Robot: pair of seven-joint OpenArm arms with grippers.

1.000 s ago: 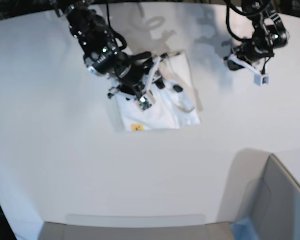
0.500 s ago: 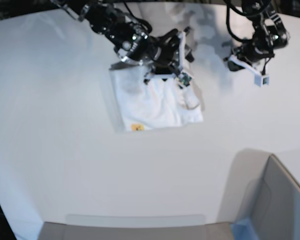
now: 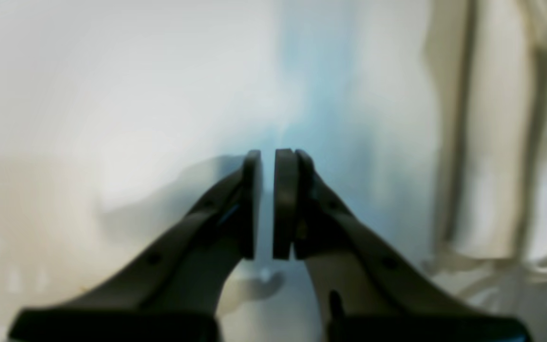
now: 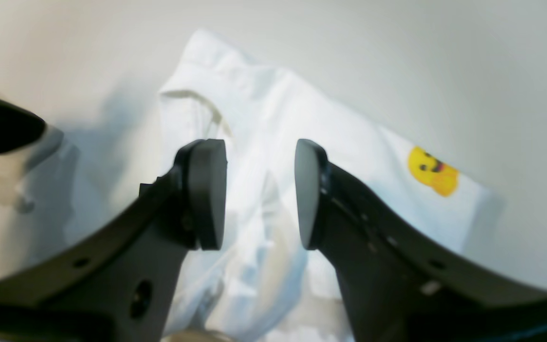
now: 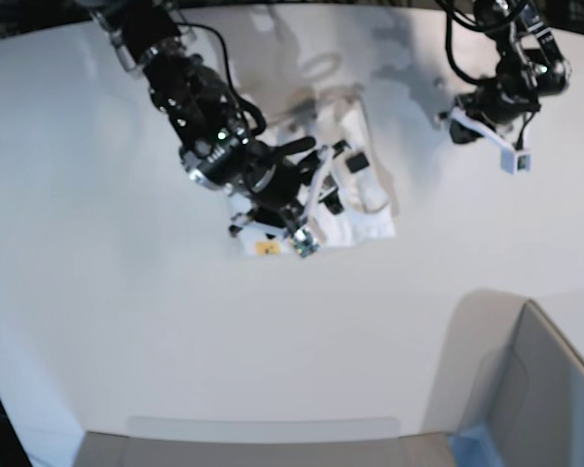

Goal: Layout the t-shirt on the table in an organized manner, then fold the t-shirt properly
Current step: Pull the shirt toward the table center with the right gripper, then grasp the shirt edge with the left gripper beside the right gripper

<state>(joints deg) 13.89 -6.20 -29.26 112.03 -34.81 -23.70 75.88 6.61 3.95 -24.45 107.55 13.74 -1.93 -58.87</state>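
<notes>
Two arms: right fingers (image 4: pixel 259 194) spread over t-shirt (image 4: pixel 302 137), empty; left fingers (image 3: pixel 268 204) nearly closed, empty, off shirt. Pinch one layer near table's (image 5: pixel 97 292) far edge, fold flat.

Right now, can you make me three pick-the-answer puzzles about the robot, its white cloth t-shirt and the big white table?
1. Where does the white cloth t-shirt lie?
A. on the plain white table
B. in the grey box
C. hanging from a gripper

2. What colour is the little cartoon face printed on the shirt?
A. green
B. yellow
C. purple

3. How does the right gripper stand?
A. clamped on the shirt
B. open, above the shirt
C. shut tight on nothing

Answers: 1 A, the base view shows it flat on the tabletop. 2 B, the right wrist view shows a yellow face. 3 B, a clear gap shows between its pads, shirt below.
</notes>
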